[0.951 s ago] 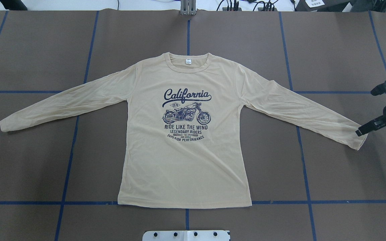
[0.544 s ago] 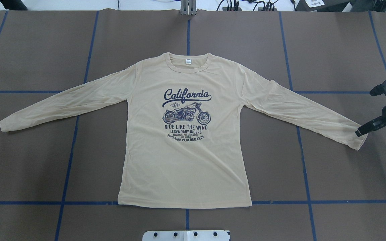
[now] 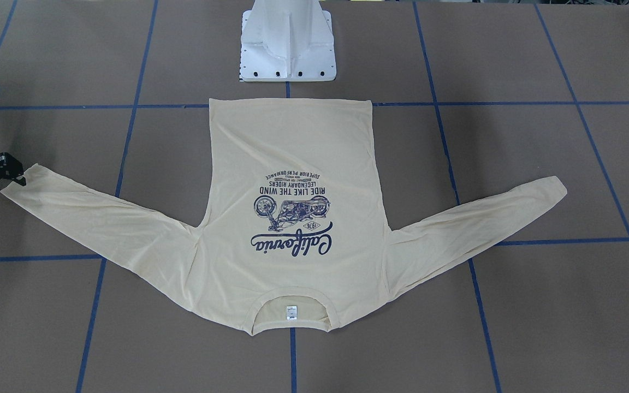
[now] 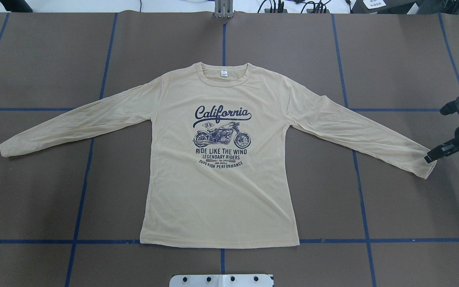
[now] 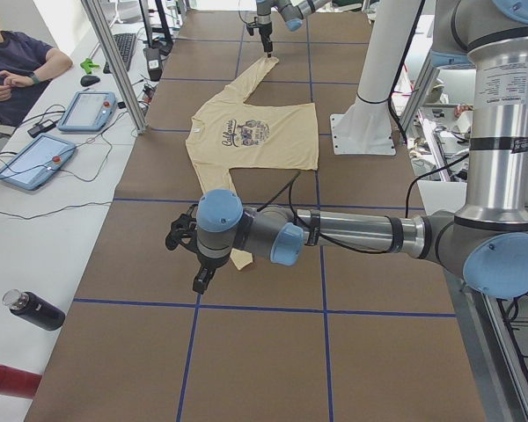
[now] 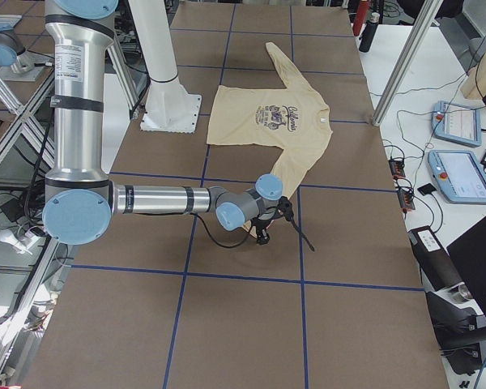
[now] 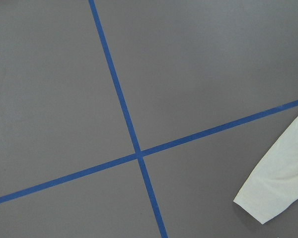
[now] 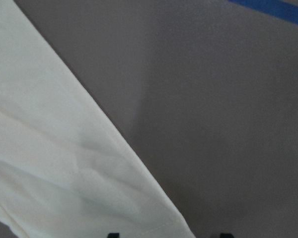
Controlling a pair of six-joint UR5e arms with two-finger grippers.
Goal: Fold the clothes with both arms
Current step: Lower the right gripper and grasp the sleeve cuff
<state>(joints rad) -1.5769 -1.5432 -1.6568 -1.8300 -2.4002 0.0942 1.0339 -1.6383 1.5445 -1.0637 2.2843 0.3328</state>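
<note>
1. Overhead exterior: your T-shirt [image 4: 217, 191] lies flat and print-up mid-frame on the table [image 4: 34, 199]. The collar is toward the top, the hem toward the bottom, and both sleeves are spread out to the sides. Nothing is folded yet. Spread like this, every edge can be reached.
2. Right gripper [image 4: 432, 155] comes in low at the right edge of the frame, its tip right at the right-frame cuff [image 4: 424, 169]. I read that as lining up on the sleeve end, since a sleeve fold starts there.
3. Right wrist view: two black fingertips [image 8: 112, 234] show at the bottom edge, well apart, with the cuff corner between them. The jaws are wide and nothing is pinched.
4. Left gripper [image 5: 201, 280] shows only in the exterior left view, lower centre, near the left-frame cuff [image 4: 8, 148]. You can't tell whether it is wide or closed. The left wrist view has that cuff at lower right and no fingers in frame, so the camera looks mostly at bare table beside the cloth.
5. Judged step: pre-grasp, with one arm at each sleeve end so each takes its own side.
6. Likely risk: the cloth looks thin, so the fingers may catch only the top layer or skid on the table.
</note>
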